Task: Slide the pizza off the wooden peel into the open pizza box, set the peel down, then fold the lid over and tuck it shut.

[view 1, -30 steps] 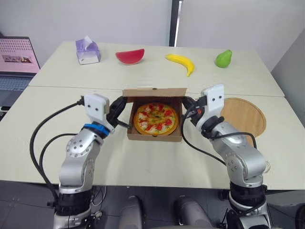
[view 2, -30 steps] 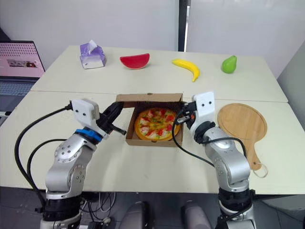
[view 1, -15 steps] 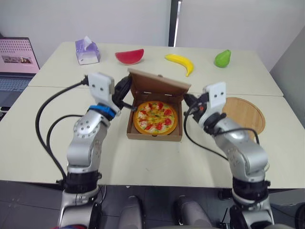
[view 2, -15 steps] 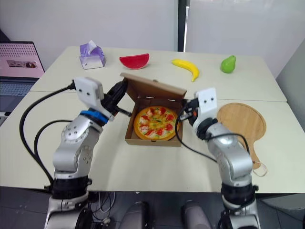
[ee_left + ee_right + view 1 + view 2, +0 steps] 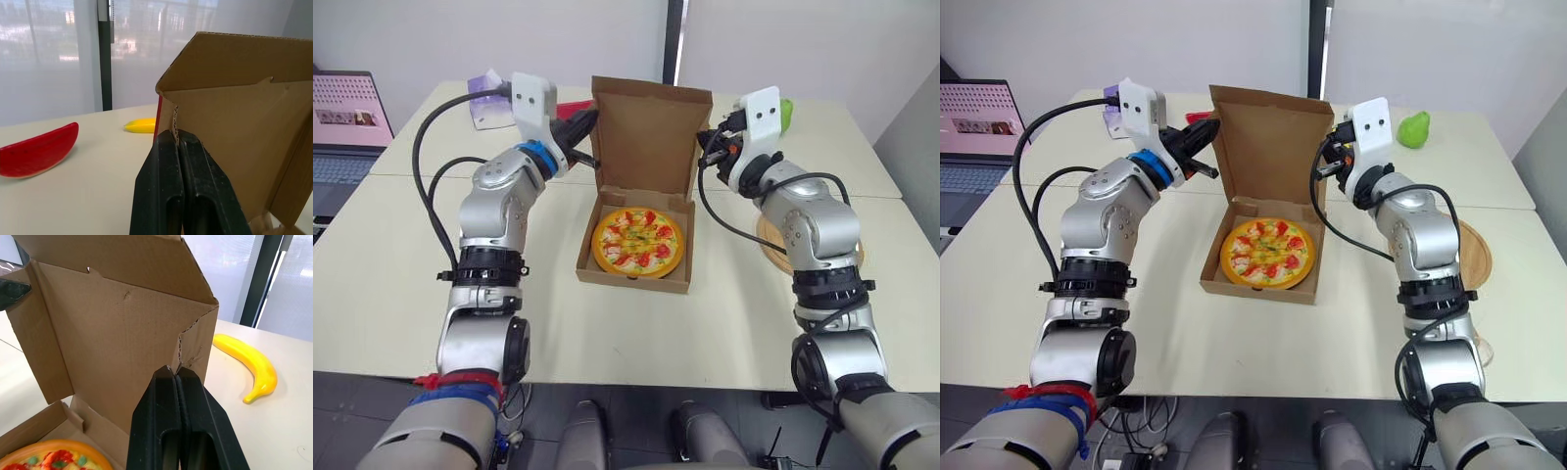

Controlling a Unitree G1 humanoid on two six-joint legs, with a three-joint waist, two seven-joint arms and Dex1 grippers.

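— Pale table (image 5: 391,245) tops, pushed together, with a white wall behind. Where is the pizza?

— The pizza (image 5: 637,241) lies flat in the tray of the pizza box (image 5: 631,282), near the middle of the near table. The lid (image 5: 651,137) stands upright at the back of the tray, its brown inside facing the robot.

— And what holds the lid up?

— Both arms. The left gripper (image 5: 175,134) has its two black fingers pressed together on the lid's left side flap; the corrugated edge runs down between the tips. The right gripper (image 5: 175,371) pinches the opposite edge the same way, at the creased corner of the right flap.

— Is the peel out of the way?

— The wooden peel (image 5: 1477,253) lies flat on the table to the right of the box, partly hidden behind the right arm and apart from both grippers.

— Anything else on the tables?

— Along the far table, a tissue box (image 5: 487,116) at the left, a watermelon slice (image 5: 36,152) and a banana (image 5: 249,364) behind the raised lid, and a green pear (image 5: 1414,129) at the right. A laptop (image 5: 347,113) with a pink screen sits off the left edge.
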